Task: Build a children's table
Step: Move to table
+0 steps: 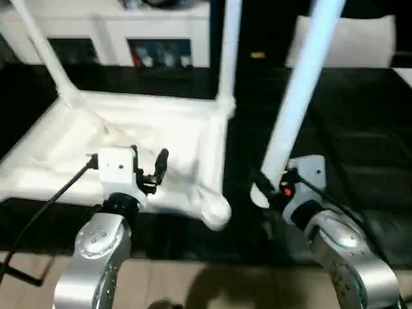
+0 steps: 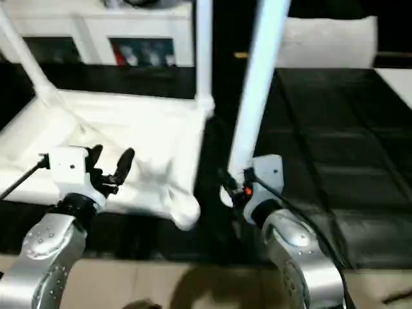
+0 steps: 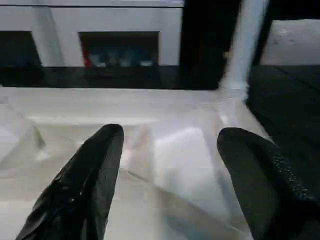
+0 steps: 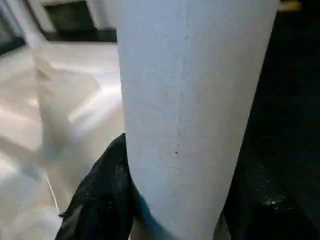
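With the right gripper (image 1: 273, 187) clamped on a leg (image 1: 299, 96) just right of the upturned tabletop (image 1: 129, 138), steer its base into the near right socket (image 1: 215, 212) while the open left gripper (image 1: 149, 166) hovers over the top.

Two silver forearms rise from the near edge of the head views, one at each side. The left arm (image 1: 96, 248) ends in a white wrist block, and the left gripper (image 1: 148, 166) reaches forward with its two black fingers (image 3: 85, 180) spread apart and nothing between them. The right arm (image 1: 351, 257) angles inward toward the centre. The right gripper (image 1: 273, 187) is clamped on the thick lower end of a white table leg (image 1: 299, 96), one black finger (image 4: 102, 195) pressed against each side of the tube, which stands nearly upright, leaning slightly.
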You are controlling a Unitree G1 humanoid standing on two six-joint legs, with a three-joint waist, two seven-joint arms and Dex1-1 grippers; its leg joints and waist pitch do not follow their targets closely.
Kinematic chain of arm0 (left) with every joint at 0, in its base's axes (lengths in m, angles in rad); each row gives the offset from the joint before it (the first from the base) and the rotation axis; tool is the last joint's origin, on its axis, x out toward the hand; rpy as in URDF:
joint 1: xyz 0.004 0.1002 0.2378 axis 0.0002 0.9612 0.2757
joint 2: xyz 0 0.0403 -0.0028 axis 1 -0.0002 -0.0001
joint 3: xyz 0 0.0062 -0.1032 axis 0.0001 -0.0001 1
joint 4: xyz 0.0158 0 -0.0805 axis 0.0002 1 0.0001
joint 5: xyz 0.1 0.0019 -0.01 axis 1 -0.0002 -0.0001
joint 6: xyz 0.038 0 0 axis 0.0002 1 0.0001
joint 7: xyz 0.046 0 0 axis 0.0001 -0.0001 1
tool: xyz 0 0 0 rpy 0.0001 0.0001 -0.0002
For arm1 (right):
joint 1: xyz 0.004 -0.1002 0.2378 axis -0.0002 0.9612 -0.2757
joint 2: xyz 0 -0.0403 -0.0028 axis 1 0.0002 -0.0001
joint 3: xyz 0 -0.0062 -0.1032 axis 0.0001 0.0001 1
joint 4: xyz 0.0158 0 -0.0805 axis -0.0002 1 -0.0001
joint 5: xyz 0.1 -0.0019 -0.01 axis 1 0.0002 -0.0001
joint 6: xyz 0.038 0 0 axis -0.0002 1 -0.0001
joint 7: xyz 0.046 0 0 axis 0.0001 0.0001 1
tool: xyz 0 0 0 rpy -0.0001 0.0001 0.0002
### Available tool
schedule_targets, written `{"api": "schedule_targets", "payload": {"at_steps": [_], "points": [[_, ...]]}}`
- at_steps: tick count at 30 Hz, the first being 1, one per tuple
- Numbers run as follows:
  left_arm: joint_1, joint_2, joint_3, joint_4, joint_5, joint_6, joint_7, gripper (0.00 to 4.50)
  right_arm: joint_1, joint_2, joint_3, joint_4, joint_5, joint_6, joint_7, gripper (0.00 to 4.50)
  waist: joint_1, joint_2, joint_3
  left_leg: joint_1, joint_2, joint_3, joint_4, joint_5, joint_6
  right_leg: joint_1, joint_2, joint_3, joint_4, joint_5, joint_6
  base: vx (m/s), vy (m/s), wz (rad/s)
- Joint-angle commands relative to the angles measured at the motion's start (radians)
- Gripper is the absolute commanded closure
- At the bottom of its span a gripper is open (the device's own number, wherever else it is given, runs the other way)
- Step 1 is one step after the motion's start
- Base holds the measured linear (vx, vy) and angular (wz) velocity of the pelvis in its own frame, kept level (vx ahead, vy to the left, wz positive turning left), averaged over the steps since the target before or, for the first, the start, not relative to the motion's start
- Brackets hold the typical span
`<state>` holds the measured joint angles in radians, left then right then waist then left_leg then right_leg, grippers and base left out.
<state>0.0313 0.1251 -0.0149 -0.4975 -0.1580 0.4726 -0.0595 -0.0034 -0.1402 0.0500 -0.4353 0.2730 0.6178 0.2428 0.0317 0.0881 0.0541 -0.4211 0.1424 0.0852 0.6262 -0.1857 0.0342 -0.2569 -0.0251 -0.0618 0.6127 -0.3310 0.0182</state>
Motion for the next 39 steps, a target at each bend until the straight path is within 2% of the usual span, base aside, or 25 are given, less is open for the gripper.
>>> {"api": "schedule_targets", "payload": {"at_steps": [1, 2, 3, 4, 5, 6, 7, 8, 9, 10, 12, 13, 14, 15, 18, 22, 23, 26, 28, 29, 30, 32, 34, 35, 39], "points": [[0.015, 0.018, 0.015, 0.000, -0.022, 0.009, -0.028, 1.09, -0.001, 0.003, 0.001, -0.026, 0.039, -0.011, 0.034, 2.59, -0.043, 0.016, -0.066, 0.141, 0.145, -0.132, -0.035, 0.595, 0.355, -0.095, -0.026, 0.002, 0.073, 0.226, -0.048, 0.182, -0.009, -0.04], [0.016, 0.021, 0.015, -0.002, -0.025, 0.006, -0.038, 1.09, 0.000, 0.000, -0.001, -0.027, 0.047, -0.015, 0.039, 2.59, -0.044, 0.015, -0.092, 0.215, 0.184, -0.183, 0.003, 0.882, 0.423, -0.159, -0.061, 0.035, 0.087, 0.150, -0.003, 0.182, -0.009, -0.04], [0.016, 0.024, 0.018, -0.003, -0.040, 0.022, -0.050, 1.09, -0.002, -0.002, -0.003, -0.027, 0.052, -0.021, 0.045, 2.59, -0.037, 0.008, -0.085, 0.203, 0.194, -0.200, 0.028, 1.343, 0.379, -0.171, -0.112, 0.090, 0.077, 0.211, 0.069, 0.108, 0.004, -0.02], [0.012, 0.041, 0.017, -0.003, -0.065, 0.030, -0.089, 1.09, -0.006, 0.005, -0.016, -0.026, 0.063, -0.051, 0.049, 2.59, -0.031, -0.011, -0.080, 0.153, 0.112, -0.159, 0.016, 1.403, 0.260, -0.149, -0.099, 0.100, 0.036, 0.349, 0.116, -0.064, 0.087, -0.07], [0.007, 0.061, 0.013, -0.002, -0.076, 0.034, -0.120, 1.09, -0.012, 0.016, -0.030, -0.023, 0.076, -0.071, 0.053, 2.59, -0.006, -0.050, -0.073, 0.077, 0.009, -0.088, 0.011, 1.019, 0.152, -0.117, -0.091, 0.103, -0.031, 0.481, 0.071, -0.064, 0.087, -0.07], [0.001, 0.084, 0.007, 0.000, -0.081, 0.033, -0.151, 1.09, -0.018, 0.025, -0.043, -0.020, 0.082, -0.084, 0.050, 2.59, 0.003, -0.061, -0.063, 0.044, -0.023, -0.045, 0.010, 0.757, 0.118, -0.108, -0.103, 0.098, -0.032, 0.550, 0.038, -0.072, 0.047, 0.02], [-0.002, 0.098, 0.003, 0.001, -0.083, 0.033, -0.170, 0.82, -0.022, 0.030, -0.051, -0.018, 0.085, -0.092, 0.048, 2.59, 0.012, -0.066, -0.070, 0.016, -0.024, -0.018, -0.022, 0.357, 0.060, -0.064, -0.120, 0.098, -0.025, 0.619, 0.034, 0.000, 0.000, 0.00], [-0.006, 0.115, 0.004, 0.005, -0.094, 0.029, -0.198, 0.82, -0.027, 0.032, -0.055, -0.012, 0.079, -0.116, 0.049, 2.59, 0.017, -0.058, -0.074, 0.019, -0.012, -0.013, -0.033, 0.219, 0.027, -0.060, -0.122, 0.095, -0.025, 0.605, 0.025, 0.000, 0.000, 0.00], [-0.009, 0.129, 0.009, 0.010, -0.114, 0.031, -0.230, 0.75, -0.032, 0.032, -0.058, -0.004, 0.075, -0.139, 0.055, 2.59, 0.013, -0.051, -0.061, 0.021, 0.001, -0.011, -0.058, 0.023, -0.037, -0.063, -0.110, 0.080, -0.033, 0.489, 0.005, -0.078, -0.037, -0.01], [-0.014, 0.154, 0.013, 0.014, -0.134, 0.036, -0.272, 0.75, -0.039, 0.031, -0.064, 0.006, 0.077, -0.149, 0.061, 2.59, 0.011, -0.047, -0.055, 0.027, 0.008, -0.012, -0.067, -0.053, -0.067, -0.068, -0.103, 0.075, -0.037, 0.394, -0.015, -0.106, -0.013, 0.02], [-0.021, 0.201, 0.006, 0.023, -0.149, 0.044, -0.337, 0.50, -0.049, 0.037, -0.086, 0.018, 0.099, -0.155, 0.069, 2.59, -0.001, -0.034, -0.037, 0.038, 0.025, -0.008, -0.102, -0.300, -0.128, -0.085, -0.083, 0.073, -0.055, 0.000, -0.099, -0.109, -0.006, 0.02], [-0.034, 0.268, -0.008, 0.047, -0.146, 0.039, -0.415, 0.38, -0.068, 0.049, -0.126, 0.040, 0.135, -0.150, 0.069, 2.59, -0.005, -0.033, -0.024, 0.045, 0.030, -0.004, -0.113, -0.433, -0.156, -0.097, -0.084, 0.076, -0.068, -0.208, -0.105, -0.120, 0.009, -0.02], [-0.049, 0.291, -0.004, 0.065, -0.153, 0.046, -0.446, 0.33, -0.075, 0.051, -0.142, 0.049, 0.165, -0.151, 0.082, 2.59, -0.005, -0.034, -0.021, 0.051, 0.029, -0.002, -0.114, -0.490, -0.169, -0.104, -0.087, 0.078, -0.077, -0.310, -0.096, -0.120, 0.009, -0.02], [-0.060, 0.300, 0.000, 0.076, -0.159, 0.050, -0.460, 0.29, -0.079, 0.051, -0.150, 0.054, 0.183, -0.152, 0.091, 2.59, -0.006, -0.035, -0.022, 0.069, 0.033, -0.002, -0.112, -0.576, -0.193, -0.119, -0.092, 0.082, -0.092, -0.444, -0.067, -0.128, 0.016, -0.02], [-0.153, 0.284, 0.038, 0.123, -0.197, 0.085, -0.446, 0.26, -0.094, 0.033, -0.175, 0.059, 0.281, -0.070, 0.148, 2.59, 0.001, -0.036, -0.031, 0.072, 0.035, 0.002, -0.118, -0.565, -0.192, -0.119, -0.089, 0.079, -0.091, -0.381, -0.062, -0.098, 0.030, -0.02], [-0.265, 0.248, 0.060, 0.163, -0.228, 0.113, -0.401, 0.26, -0.106, -0.033, -0.129, 0.060, 0.261, -0.070, 0.226, 2.59, -0.001, -0.040, -0.040, 0.043, 0.037, 0.009, -0.130, -0.444, -0.177, -0.094, -0.092, 0.072, -0.077, -0.237, -0.082, -0.054, 0.027, -0.04], [-0.295, 0.236, 0.056, 0.175, -0.220, 0.117, -0.380, 0.26, -0.108, -0.046, -0.114, 0.058, 0.256, -0.070, 0.244, 2.59, 0.000, -0.051, -0.038, 0.046, 0.037, 0.020, -0.125, -0.425, -0.162, -0.103, -0.094, 0.074, -0.086, -0.261, -0.078, 0.000, 0.000, 0.00], [-0.389, 0.188, 0.036, 0.233, -0.169, 0.122, -0.306, 0.26, -0.110, -0.073, -0.059, 0.056, 0.213, -0.074, 0.266, 2.59, -0.001, -0.060, -0.039, 0.043, 0.037, 0.025, -0.123, -0.420, -0.159, -0.104, -0.099, 0.071, -0.098, -0.362, -0.062, -0.042, 0.013, -0.06], [-0.428, 0.168, 0.032, 0.256, -0.159, 0.128, -0.282, 0.26, -0.111, -0.080, -0.040, 0.056, 0.200, -0.074, 0.271, 2.59, -0.001, -0.055, -0.037, 0.052, 0.037, 0.027, -0.120, -0.443, -0.167, -0.114, -0.097, 0.072, -0.103, -0.399, -0.053, -0.026, 0.000, -0.01], [-0.514, 0.133, 0.007, 0.303, -0.151, 0.132, -0.281, 0.26, -0.112, -0.100, -0.004, 0.055, 0.192, -0.061, 0.282, 2.59, 0.001, -0.066, -0.037, 0.058, 0.037, 0.028, -0.115, -0.449, -0.167, -0.120, -0.101, 0.072, -0.113, -0.427, -0.048, -0.063, 0.000, -0.01], [-0.572, 0.115, -0.019, 0.325, -0.157, 0.130, -0.302, 0.26, -0.112, -0.115, 0.020, 0.058, 0.180, -0.062, 0.292, 2.59, 0.004, -0.060, -0.035, 0.059, 0.038, 0.025, -0.116, -0.461, -0.172, -0.122, -0.102, 0.069, -0.117, -0.443, -0.045, -0.063, 0.000, -0.01], [-0.596, 0.108, -0.033, 0.329, -0.160, 0.127, -0.314, 0.26, -0.111, -0.118, 0.031, 0.061, 0.169, -0.071, 0.294, 2.59, 0.004, -0.062, -0.031, 0.060, 0.040, 0.023, -0.120, -0.494, -0.175, -0.124, -0.098, 0.064, -0.119, -0.440, -0.042, -0.031, 0.007, -0.02], [-0.628, 0.102, -0.079, 0.298, -0.187, 0.134, -0.374, 0.26, -0.109, -0.125, 0.041, 0.062, 0.160, -0.079, 0.298, 2.59, -0.001, -0.063, -0.030, 0.048, 0.045, 0.014, -0.135, -0.538, -0.178, -0.109, -0.098, 0.055, -0.109, -0.386, -0.051, 0.000, 0.000, 0.00], [-0.635, 0.102, -0.095, 0.277, -0.201, 0.141, -0.395, 0.26, -0.109, -0.126, 0.042, 0.062, 0.157, -0.081, 0.296, 2.59, -0.002, -0.055, -0.030, 0.043, 0.046, 0.012, -0.141, -0.545, -0.179, -0.105, -0.100, 0.053, -0.106, -0.359, -0.056, 0.000, 0.000, 0.00], [-0.636, 0.101, -0.129, 0.182, -0.275, 0.187, -0.459, 0.26, -0.107, -0.127, 0.040, 0.062, 0.144, -0.083, 0.289, 2.59, -0.007, -0.060, -0.029, 0.043, 0.045, 0.017, -0.142, -0.579, -0.177, -0.105, -0.105, 0.039, -0.112, -0.345, -0.065, -0.004, 0.015, -0.05]]}}
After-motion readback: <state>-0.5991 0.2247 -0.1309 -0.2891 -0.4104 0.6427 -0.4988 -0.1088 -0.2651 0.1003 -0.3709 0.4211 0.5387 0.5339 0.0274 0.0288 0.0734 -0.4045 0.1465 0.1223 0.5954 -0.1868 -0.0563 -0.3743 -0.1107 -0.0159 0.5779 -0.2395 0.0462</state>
